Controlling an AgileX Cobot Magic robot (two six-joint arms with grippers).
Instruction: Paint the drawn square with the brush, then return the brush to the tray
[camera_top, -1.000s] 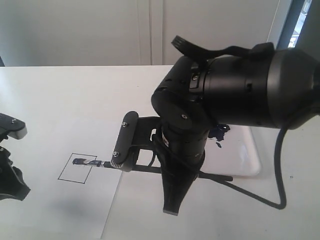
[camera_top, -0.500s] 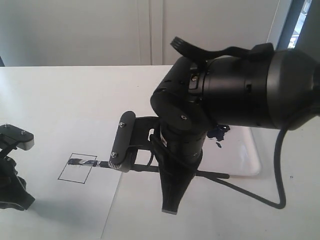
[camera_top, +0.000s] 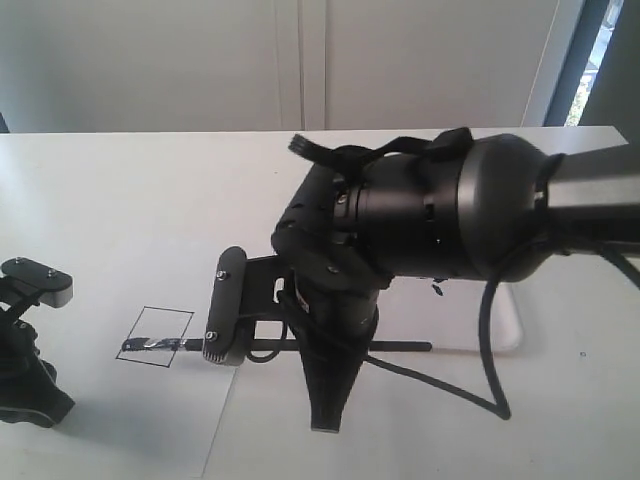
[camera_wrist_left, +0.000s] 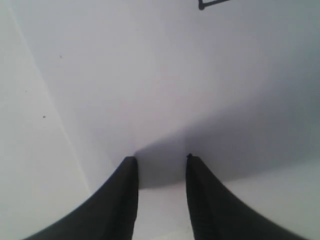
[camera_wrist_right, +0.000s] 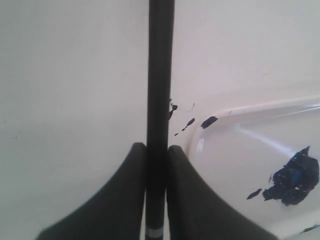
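The drawn square is a thin black outline on the white paper sheet. The brush lies nearly level, with its dark tip on the square's lower left edge. My right gripper is shut on the brush; the right wrist view shows the black handle pinched between both fingers. The tray sits behind the right arm, and its dark blue paint blob shows in the right wrist view. My left gripper is open and empty over the paper, left of the square.
The big black right arm hides the middle of the table and most of the tray. Small paint specks lie beside the tray's rim. A black cable loops in front of the tray. The paper's edge runs diagonally.
The right arm has swung left, dragging the brush tip from the square's middle to its lower left edge. The left gripper has shifted slightly right.
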